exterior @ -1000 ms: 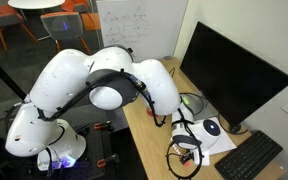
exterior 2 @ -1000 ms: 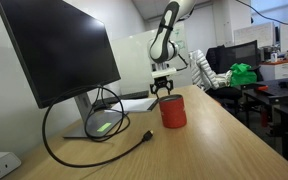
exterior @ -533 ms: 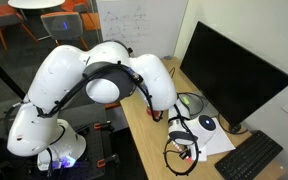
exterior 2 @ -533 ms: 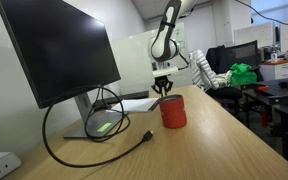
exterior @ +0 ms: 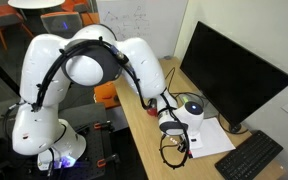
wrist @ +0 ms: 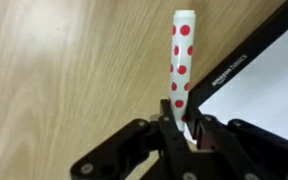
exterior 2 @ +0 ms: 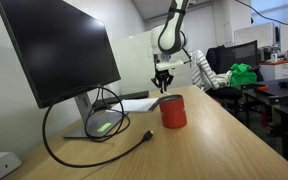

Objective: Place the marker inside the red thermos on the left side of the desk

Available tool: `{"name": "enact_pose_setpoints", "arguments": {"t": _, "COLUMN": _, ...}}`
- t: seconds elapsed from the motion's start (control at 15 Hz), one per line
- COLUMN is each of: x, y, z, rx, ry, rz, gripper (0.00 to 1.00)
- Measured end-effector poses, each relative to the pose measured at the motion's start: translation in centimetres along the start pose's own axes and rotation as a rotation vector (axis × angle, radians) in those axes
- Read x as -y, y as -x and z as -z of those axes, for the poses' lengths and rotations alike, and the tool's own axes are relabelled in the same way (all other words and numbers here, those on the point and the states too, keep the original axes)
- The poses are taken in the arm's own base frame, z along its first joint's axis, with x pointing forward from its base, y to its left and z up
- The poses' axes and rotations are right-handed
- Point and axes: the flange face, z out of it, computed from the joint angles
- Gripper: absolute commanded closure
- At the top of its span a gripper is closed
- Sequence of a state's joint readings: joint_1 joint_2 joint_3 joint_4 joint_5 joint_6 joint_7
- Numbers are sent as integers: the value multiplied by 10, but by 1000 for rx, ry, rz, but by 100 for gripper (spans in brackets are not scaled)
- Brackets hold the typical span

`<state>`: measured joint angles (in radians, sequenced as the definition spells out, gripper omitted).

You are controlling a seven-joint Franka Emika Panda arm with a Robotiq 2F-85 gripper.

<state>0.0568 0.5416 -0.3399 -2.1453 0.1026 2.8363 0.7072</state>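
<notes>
The marker (wrist: 181, 60), a white stick with red dots, stands up between my gripper's (wrist: 181, 126) black fingers in the wrist view, and the jaws are shut on its lower end. In an exterior view the gripper (exterior 2: 164, 82) hangs just above and behind the red thermos (exterior 2: 173, 112), which stands on the light-wood desk (exterior 2: 219, 140). I cannot make out the thermos in the wrist view. My white arm (exterior: 94, 60) bends down over the desk's end.
A large black monitor (exterior 2: 59, 50) stands on the desk with a looped black cable (exterior 2: 96, 142) in front of it. A white pad with a black edge (wrist: 259, 95) lies beside the marker. A keyboard (exterior: 249, 158) lies at the desk's near corner.
The jaws have shut on the marker. The gripper has risen a little above the desk, and the arm's elbow has swung upward.
</notes>
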Motion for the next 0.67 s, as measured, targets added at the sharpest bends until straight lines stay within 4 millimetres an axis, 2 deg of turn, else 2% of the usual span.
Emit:
{"name": "enact_pose_setpoints", "arguments": {"t": 0.2, "x": 17, "y": 23, "z": 17, "rx": -78, "ry": -54, "rz": 83, "gripper": 95}}
{"name": "enact_pose_setpoints", "arguments": {"t": 0.67, "x": 59, "y": 93, "z": 50, "rx": -213, "ry": -183, "rz": 246, "gripper": 95}}
